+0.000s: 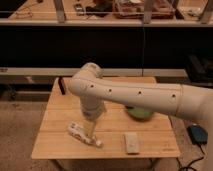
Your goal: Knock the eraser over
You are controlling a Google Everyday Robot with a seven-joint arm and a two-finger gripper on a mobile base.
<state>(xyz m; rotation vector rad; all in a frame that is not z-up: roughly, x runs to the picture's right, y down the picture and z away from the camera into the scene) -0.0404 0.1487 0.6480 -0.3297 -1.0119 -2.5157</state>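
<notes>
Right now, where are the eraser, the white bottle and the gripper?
eraser (62, 85): camera view, middle of the black block.
white bottle (82, 134): camera view, its labelled side.
gripper (90, 128): camera view, its tip beside the white bottle.

Eraser (62, 85) stands back-left on table (55, 144) — gripper (90, 129) at bottle (77, 132) near front.

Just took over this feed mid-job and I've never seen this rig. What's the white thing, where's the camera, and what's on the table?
The white tube is the robot's one arm, reaching in from the right and bending down over the table. Its gripper is at the lower end, beside a white bottle lying on its side; whether it holds anything is unclear. One camera looks down on the table. Also there: a beige block, a green bowl partly behind the arm, and the eraser, a slim black block upright at the far left edge, away from the gripper.
</notes>
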